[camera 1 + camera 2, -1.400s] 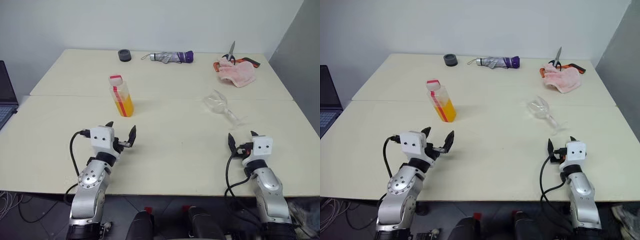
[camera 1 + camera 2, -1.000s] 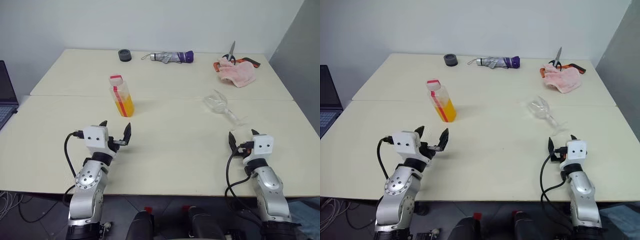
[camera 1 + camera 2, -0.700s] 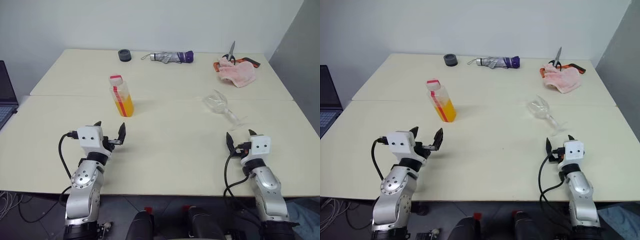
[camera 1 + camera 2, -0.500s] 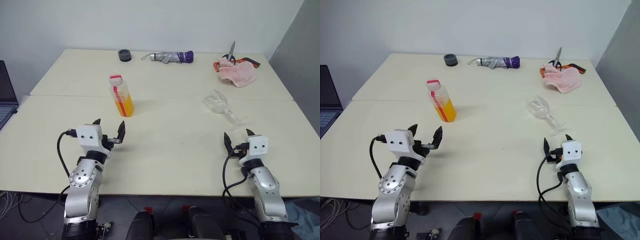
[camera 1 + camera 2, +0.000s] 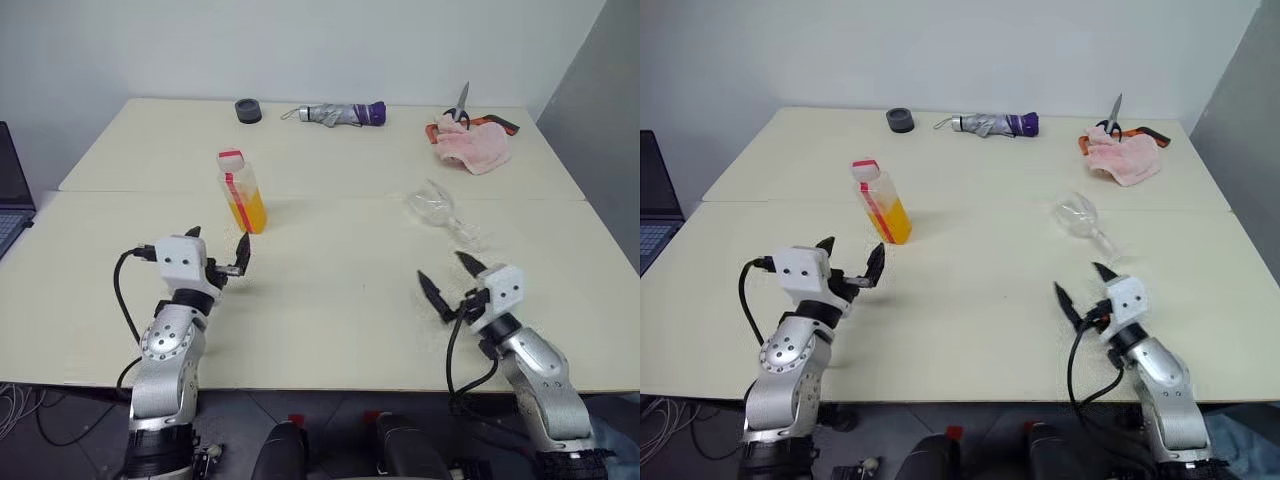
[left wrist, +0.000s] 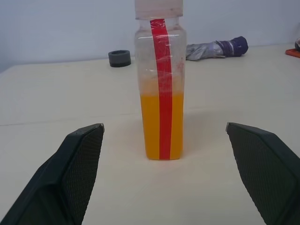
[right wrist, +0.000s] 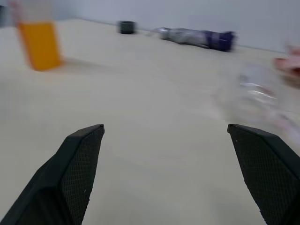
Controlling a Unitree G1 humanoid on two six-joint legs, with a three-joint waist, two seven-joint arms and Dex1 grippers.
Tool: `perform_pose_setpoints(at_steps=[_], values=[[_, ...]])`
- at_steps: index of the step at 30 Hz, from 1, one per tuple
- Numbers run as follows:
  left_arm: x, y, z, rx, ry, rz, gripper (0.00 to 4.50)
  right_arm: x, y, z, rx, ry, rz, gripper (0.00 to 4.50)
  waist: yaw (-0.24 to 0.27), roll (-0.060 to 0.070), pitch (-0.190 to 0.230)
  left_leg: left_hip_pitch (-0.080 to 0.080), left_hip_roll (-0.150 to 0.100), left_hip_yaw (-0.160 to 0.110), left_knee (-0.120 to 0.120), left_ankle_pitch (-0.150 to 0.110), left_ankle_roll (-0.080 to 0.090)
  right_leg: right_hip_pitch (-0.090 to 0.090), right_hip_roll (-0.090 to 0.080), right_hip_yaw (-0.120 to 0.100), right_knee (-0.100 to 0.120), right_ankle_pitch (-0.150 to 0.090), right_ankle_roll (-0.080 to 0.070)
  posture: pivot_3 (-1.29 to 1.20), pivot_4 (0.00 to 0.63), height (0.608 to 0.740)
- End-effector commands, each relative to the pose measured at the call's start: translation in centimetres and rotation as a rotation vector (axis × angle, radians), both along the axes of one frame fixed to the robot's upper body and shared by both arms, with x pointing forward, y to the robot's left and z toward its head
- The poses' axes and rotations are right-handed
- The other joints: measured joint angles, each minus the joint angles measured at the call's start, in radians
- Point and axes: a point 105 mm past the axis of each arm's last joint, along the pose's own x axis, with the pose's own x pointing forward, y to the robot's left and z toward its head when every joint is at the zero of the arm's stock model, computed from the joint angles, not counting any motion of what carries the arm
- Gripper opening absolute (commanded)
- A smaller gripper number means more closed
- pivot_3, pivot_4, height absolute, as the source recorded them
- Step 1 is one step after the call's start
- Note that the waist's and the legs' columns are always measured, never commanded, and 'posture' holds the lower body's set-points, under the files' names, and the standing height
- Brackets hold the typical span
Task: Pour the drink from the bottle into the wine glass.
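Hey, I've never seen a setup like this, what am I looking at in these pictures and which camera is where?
This is a two-armed robot at a pale table. Two pictures come from cameras on its head, looking down over its arms; the other two come from cameras on its wrists, looking out between the black fingers. The left pincer and the right pincer are both open and hold nothing. On the table stand a bottle part full of orange drink, with a wine glass lying on its side. Further back lie a folded umbrella, a dark round object, a pink cloth and scissors.
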Motion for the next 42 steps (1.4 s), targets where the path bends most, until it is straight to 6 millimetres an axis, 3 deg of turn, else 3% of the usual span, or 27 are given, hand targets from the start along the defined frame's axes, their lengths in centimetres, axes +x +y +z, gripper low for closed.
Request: perform_pose_setpoints(at_steps=[1,6,15,23,42], values=[[0.6,0.9,1.3,0.003,-0.018,-0.003,4.48,-0.4,1.9,2.7,0.0,-0.027,0.152,4.5,0.0,0.0,0.0,0.0,0.0,0.0,0.0,0.0,0.0,0.0,0.0,0.0,0.0,0.0,0.0,0.0,0.15,0.74],[1.9,1.3,1.6,0.024,0.007,-0.009,4.48,-0.3,3.3,4.2,-0.013,-0.031,0.239,4.5,0.002,0.0,0.0,-0.001,0.0,-0.001,0.0,0.0,0.0,0.0,0.0,-0.002,-0.001,0.0,0.0,0.0,0.15,0.74],[4.1,0.5,2.2,0.036,0.036,-0.061,4.48,-1.1,4.6,4.7,-0.04,-0.032,0.344,4.5,0.002,0.0,0.0,-0.002,0.0,-0.002,0.0,0.0,0.0,0.0,-0.001,-0.003,-0.001,0.0,0.0,0.0,0.15,0.74],[5.8,-0.7,3.0,0.057,0.029,-0.1,4.48,-0.8,4.8,4.9,-0.042,-0.048,0.345,4.5,0.003,0.0,0.0,-0.003,-0.001,-0.003,0.0,0.0,0.0,0.0,-0.001,-0.003,-0.001,0.0,0.0,0.0,0.15,0.74],[9.2,-0.9,5.2,0.055,-0.012,-0.047,4.48,-0.1,5.0,5.9,-0.037,-0.063,0.355,4.5,0.003,0.0,0.0,-0.003,-0.001,-0.003,0.0,0.0,0.0,-0.001,-0.001,-0.004,-0.001,0.0,0.0,0.0,0.15,0.74]])
